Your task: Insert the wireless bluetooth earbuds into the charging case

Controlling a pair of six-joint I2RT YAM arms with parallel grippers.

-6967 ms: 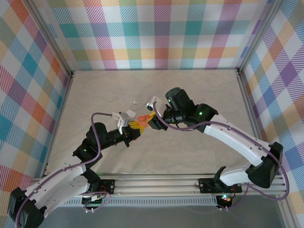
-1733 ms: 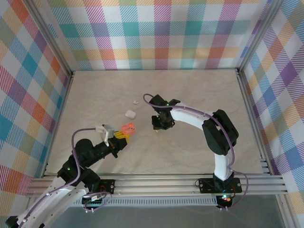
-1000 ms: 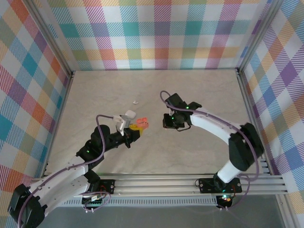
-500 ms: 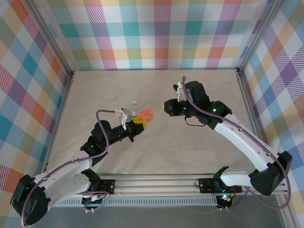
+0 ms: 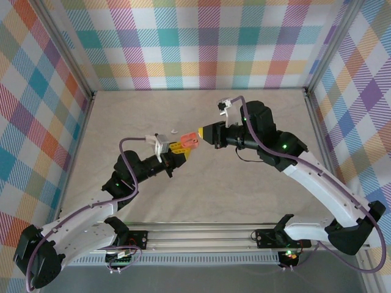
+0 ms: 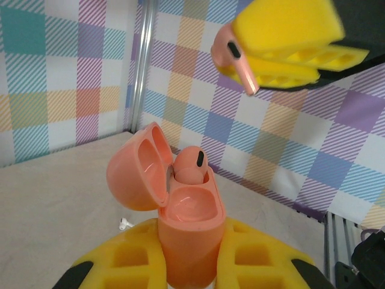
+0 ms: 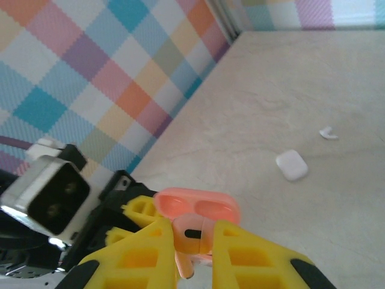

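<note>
My left gripper (image 6: pixel 187 256) is shut on a salmon-pink charging case (image 6: pixel 191 211), held upright with its lid (image 6: pixel 135 171) swung open. One pink earbud (image 6: pixel 191 164) sits in the far socket; the near socket is empty. Just above and to the right, my right gripper (image 7: pixel 194 241) is shut on a second pink earbud (image 7: pixel 198 232), stem pointing down. In the top view both grippers, left (image 5: pixel 182 148) and right (image 5: pixel 205 133), meet mid-table around the case (image 5: pixel 190 140). A white earbud (image 7: pixel 328 133) lies loose on the table.
A shut white case (image 7: pixel 292 164) lies on the beige tabletop (image 5: pixel 256 183) close to the white earbud (image 5: pixel 174 130). Plaid walls and metal rails (image 5: pixel 321 122) ring the work area. The left wrist camera (image 7: pixel 51 195) is to the left of my right fingers.
Both arms have closed in on each other: the left carried the open case up and rightward, the right swung left with its pink earbud until it hangs just above and to the right of the case.
</note>
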